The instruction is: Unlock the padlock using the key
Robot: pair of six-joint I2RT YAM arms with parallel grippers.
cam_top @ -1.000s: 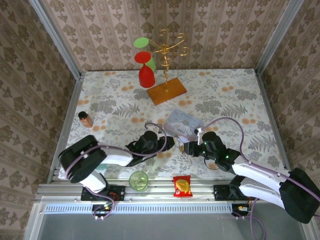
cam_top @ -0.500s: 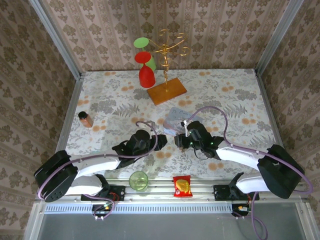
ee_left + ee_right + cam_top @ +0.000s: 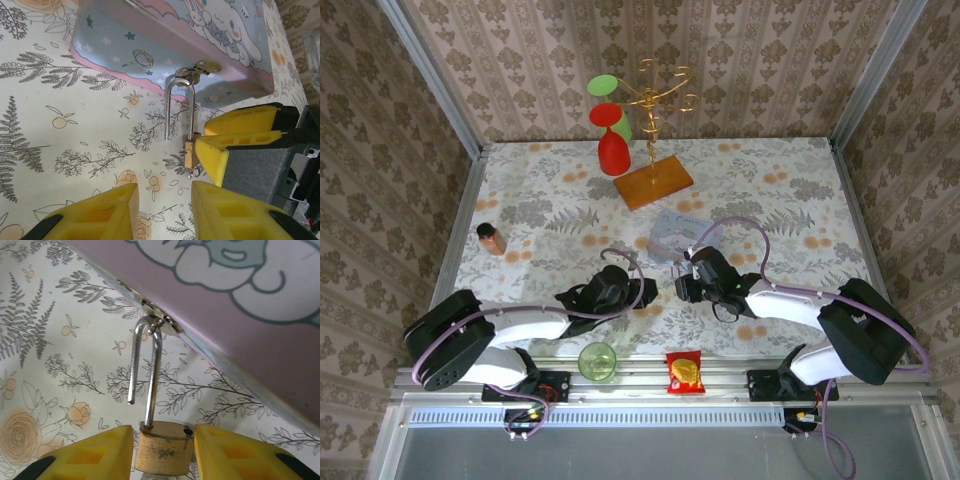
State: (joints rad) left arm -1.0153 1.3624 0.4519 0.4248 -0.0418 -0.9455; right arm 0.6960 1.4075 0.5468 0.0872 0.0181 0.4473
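Floral table [image 3: 770,190]. Pastel cartoon tin box [image 3: 240,315] lies just beyond right gripper [image 3: 162,434], hasp side toward it. This gripper is clamped on padlock [image 3: 164,452], yellow fingers [image 3: 95,455] tight against both sides of brass body. Opposite, left gripper [image 3: 164,192] is partly open and empty, padlock just ahead of its tips. Silver shackle [image 3: 150,365] open: one leg free of body, bend hooked through tin's hasp [image 3: 159,324]. Thin silver key [image 3: 193,172] at padlock's base, toward left gripper; detail too small.

tin box [image 3: 672,233]: was pushed a little nearer the gold rack [image 3: 655,184] | right gripper [image 3: 680,290] with the padlock [image 3: 162,452] pinched in it: was brought nearer the rack too | left gripper [image 3: 649,293]: was moved a bit to the left
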